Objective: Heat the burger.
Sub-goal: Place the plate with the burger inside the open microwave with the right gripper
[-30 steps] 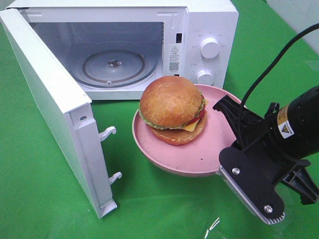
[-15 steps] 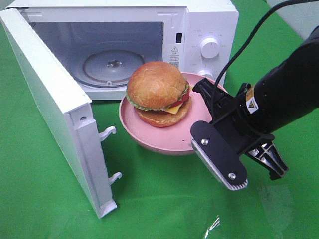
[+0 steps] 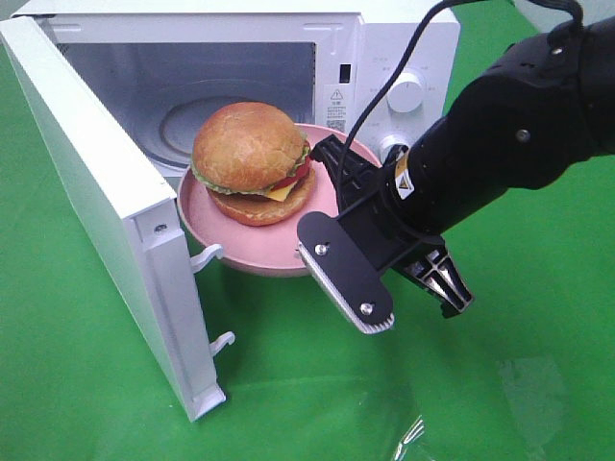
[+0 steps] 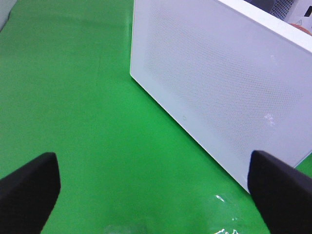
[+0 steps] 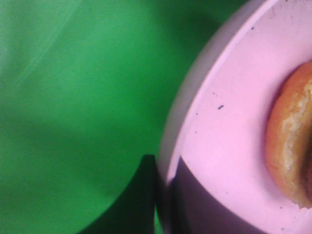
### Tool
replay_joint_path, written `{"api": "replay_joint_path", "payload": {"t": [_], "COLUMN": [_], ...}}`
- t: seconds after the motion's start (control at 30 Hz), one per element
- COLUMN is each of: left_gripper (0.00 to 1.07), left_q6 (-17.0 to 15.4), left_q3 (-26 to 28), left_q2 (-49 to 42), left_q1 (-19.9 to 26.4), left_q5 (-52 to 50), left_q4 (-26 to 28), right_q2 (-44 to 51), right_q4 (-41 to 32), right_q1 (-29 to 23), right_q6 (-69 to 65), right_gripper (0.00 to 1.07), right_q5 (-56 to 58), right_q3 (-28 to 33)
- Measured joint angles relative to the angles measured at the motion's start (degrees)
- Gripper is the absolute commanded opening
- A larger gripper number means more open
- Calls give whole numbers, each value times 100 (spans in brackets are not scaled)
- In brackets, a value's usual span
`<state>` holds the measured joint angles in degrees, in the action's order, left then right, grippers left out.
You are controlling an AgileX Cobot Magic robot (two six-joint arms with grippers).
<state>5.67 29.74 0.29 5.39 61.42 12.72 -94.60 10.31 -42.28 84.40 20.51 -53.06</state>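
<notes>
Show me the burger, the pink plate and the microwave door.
burger (image 3: 248,144), exterior high view, top of the bun's dome
pink plate (image 3: 274,248), exterior high view, bare floor in front of the burger
microwave door (image 4: 219,87), left wrist view, middle of its outer panel

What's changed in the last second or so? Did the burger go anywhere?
The right gripper, shut on the plate's rim, has carried the plate and the burger left and back towards the open microwave; the plate's far edge is now at the oven's mouth. Nothing was taken hold of or let go. The microwave and its open door have not moved.
</notes>
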Motion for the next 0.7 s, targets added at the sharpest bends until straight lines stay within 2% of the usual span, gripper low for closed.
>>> {"api": "replay_joint_path", "payload": {"t": [0.23, 0.7], "left_gripper": [97, 97], "left_q6": [0, 0], "left_q3": [0, 0], "left_q2": [0, 0], "left_q1": [0, 0], "left_q5": [0, 0], "left_q4": [0, 0], "right_q2": [-355, -945], "right_q4": [-52, -773], "right_q1": [0, 0], "right_q6": [-46, 539], "right_gripper": [0, 0], "right_q5": [0, 172], "right_q3": [-464, -1209]}}
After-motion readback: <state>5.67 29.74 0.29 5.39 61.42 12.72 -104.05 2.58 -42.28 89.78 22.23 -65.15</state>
